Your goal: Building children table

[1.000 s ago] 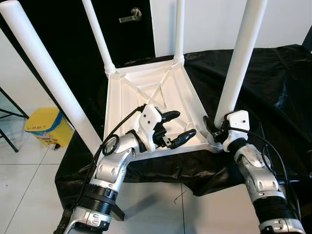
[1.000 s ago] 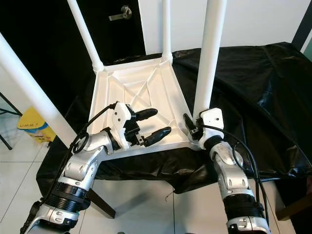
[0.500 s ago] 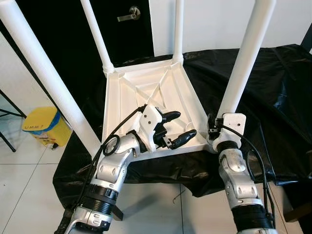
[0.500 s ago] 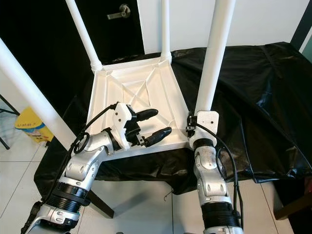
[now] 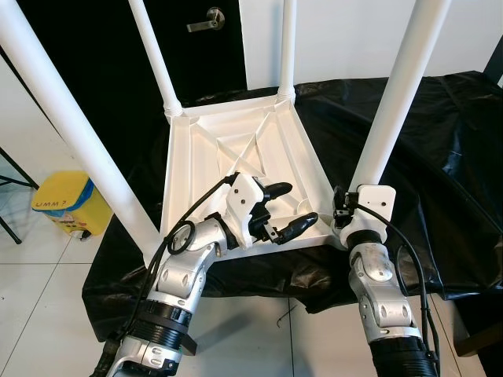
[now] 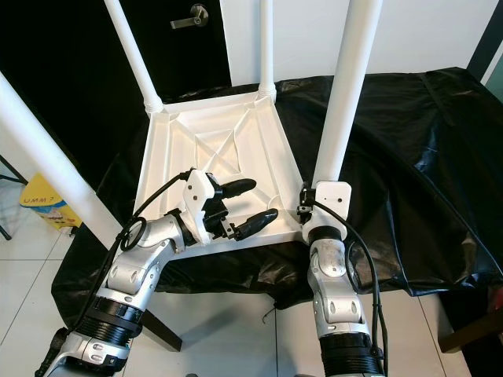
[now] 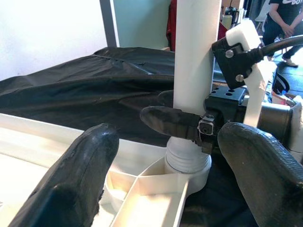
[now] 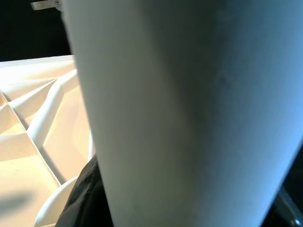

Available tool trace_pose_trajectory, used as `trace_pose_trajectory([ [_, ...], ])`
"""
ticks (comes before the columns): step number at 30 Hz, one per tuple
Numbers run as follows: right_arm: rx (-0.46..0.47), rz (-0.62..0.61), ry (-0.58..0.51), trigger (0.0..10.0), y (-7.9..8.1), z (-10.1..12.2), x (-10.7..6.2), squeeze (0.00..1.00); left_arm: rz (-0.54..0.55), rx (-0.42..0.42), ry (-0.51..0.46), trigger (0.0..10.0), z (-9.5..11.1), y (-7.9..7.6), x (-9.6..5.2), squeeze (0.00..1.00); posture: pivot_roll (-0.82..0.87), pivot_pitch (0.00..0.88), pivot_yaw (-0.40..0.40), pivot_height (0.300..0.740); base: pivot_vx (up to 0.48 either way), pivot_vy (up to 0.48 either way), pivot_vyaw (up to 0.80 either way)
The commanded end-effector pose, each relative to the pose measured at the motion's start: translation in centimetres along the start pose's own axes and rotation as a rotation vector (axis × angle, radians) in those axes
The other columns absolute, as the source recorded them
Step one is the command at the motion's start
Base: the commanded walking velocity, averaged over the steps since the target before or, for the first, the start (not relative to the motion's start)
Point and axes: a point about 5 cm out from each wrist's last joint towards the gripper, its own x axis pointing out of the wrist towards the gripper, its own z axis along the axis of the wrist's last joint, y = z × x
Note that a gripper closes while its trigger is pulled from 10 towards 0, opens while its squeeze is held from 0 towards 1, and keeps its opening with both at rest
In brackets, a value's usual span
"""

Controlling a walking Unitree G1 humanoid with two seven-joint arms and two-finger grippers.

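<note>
White leg [image 5: 391, 110] between right gripper [image 7: 189, 124] fingers

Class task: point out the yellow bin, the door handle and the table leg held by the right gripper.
yellow bin [image 5: 64, 206], left eye view, front face.
door handle [image 5: 206, 20], left eye view, lever.
table leg [image 5: 394, 98], left eye view, mid-shaft.

Right arm swung in under the near-right leg

The right gripper [image 5: 339, 206] used to reach in from the right with its silver forearm angled out; now that forearm stands almost straight below the tall white plastic table leg [image 5: 397, 94], fingers closed around its base. That leg also leans a bit more to the right. The left gripper [image 5: 289, 208], fingers spread, has drifted slightly toward the upturned white table's near rim [image 5: 271, 242].
</note>
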Motion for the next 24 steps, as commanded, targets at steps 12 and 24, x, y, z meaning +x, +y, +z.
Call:
trace_pose_trajectory([
  [12,0.042,0.116,-0.041,10.0,0.5,-0.4,-1.1,1.00,0.094,0.017,0.028,10.0,-0.3,0.7,-0.6,0.00,-0.14,0.000,0.055,0.740,0.000,0.000,0.00],
  [24,0.007,0.498,-0.038,10.0,-4.4,-0.2,-1.1,0.00,0.111,0.005,0.032,10.0,-0.5,0.6,-1.0,0.00,-0.14,0.000,0.068,0.740,0.000,0.000,0.00],
])
